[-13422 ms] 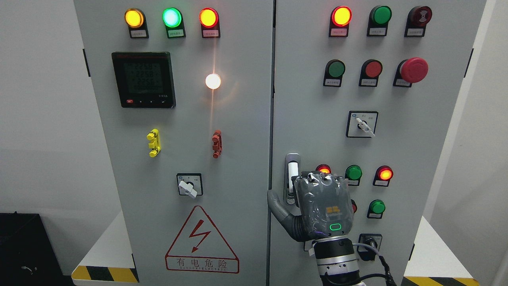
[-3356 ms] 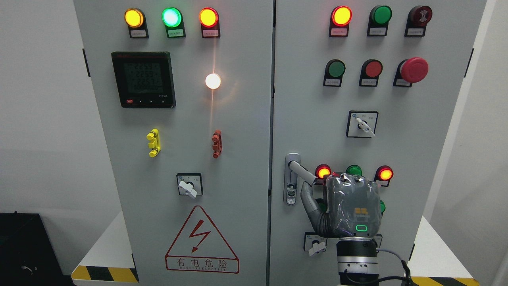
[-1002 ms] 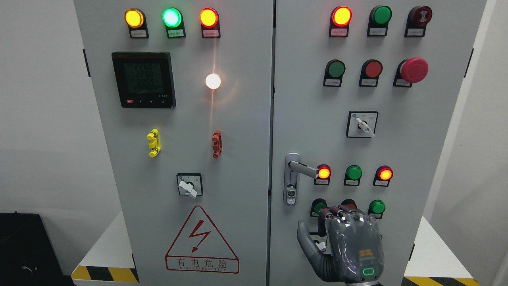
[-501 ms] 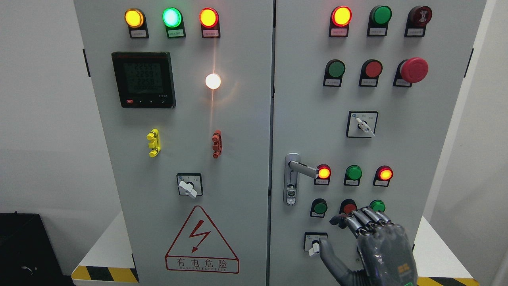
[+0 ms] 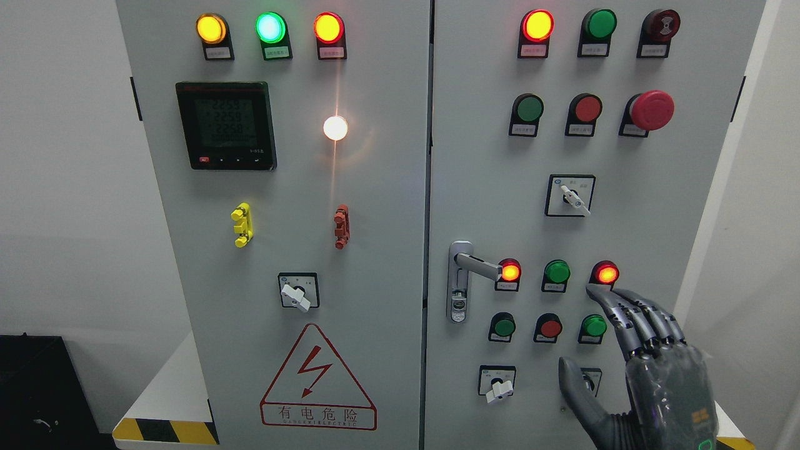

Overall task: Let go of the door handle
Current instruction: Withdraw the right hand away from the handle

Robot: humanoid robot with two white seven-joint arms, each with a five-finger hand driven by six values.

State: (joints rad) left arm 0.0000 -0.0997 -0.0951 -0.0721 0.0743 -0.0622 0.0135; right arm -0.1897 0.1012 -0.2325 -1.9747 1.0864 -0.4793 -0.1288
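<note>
One right hand (image 5: 650, 369) hangs low at the right, fingers (image 5: 628, 312) spread wide and holding nothing, well apart from the door handle (image 5: 480, 267) turned sideways.

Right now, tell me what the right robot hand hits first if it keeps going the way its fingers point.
Probably the lit red indicator lamp: the right robot hand points up-left, fingertips just below it. Depth is unclear, so contact is uncertain.

Bare panel lies at twelve o'clock of the door handle (image 5: 478, 266); the lit red lamp (image 5: 510, 271) crowds its tip at three o'clock.
</note>
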